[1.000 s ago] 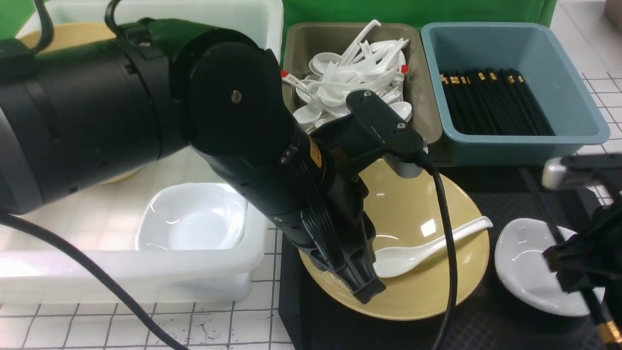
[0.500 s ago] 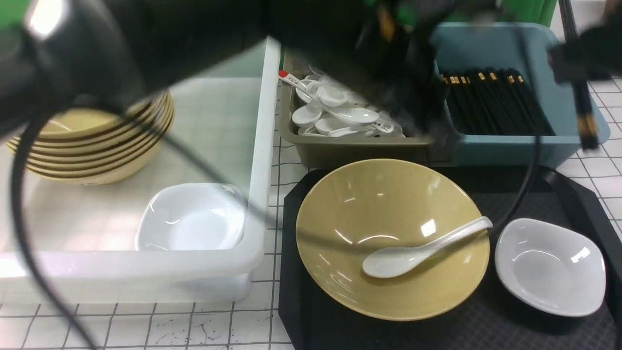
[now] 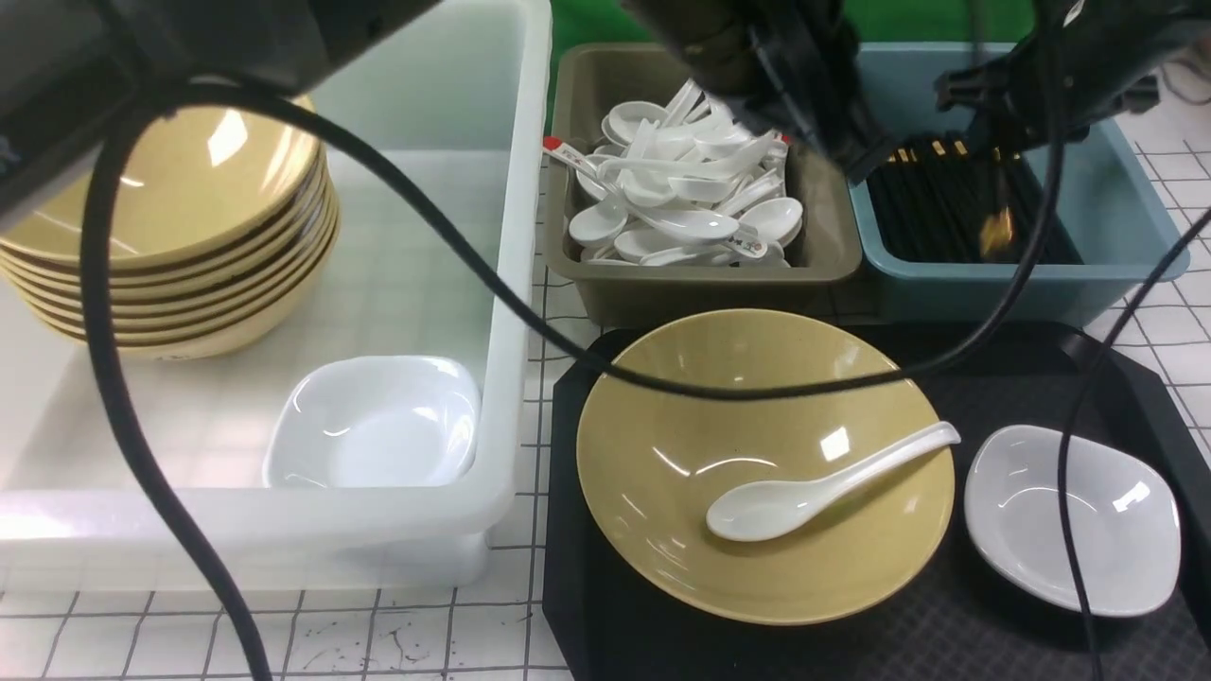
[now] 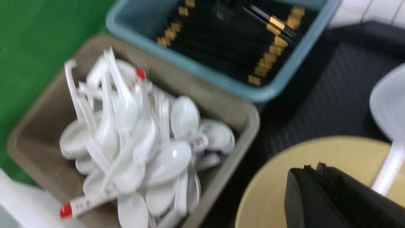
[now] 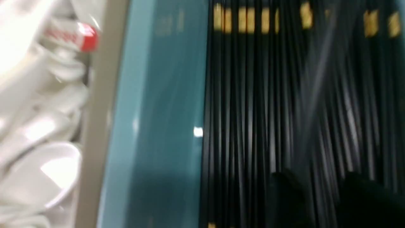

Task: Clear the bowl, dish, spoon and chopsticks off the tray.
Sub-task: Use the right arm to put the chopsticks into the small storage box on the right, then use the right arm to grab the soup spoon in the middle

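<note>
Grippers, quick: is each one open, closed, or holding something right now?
Left gripper: closed, fingers together, holding nothing.
Right gripper: open, fingers apart, over the blue bin; chopsticks blurred just below it, seemingly loose.

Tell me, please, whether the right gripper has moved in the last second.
Yes: the right gripper went from over the dish forward to the blue bin.
</note>
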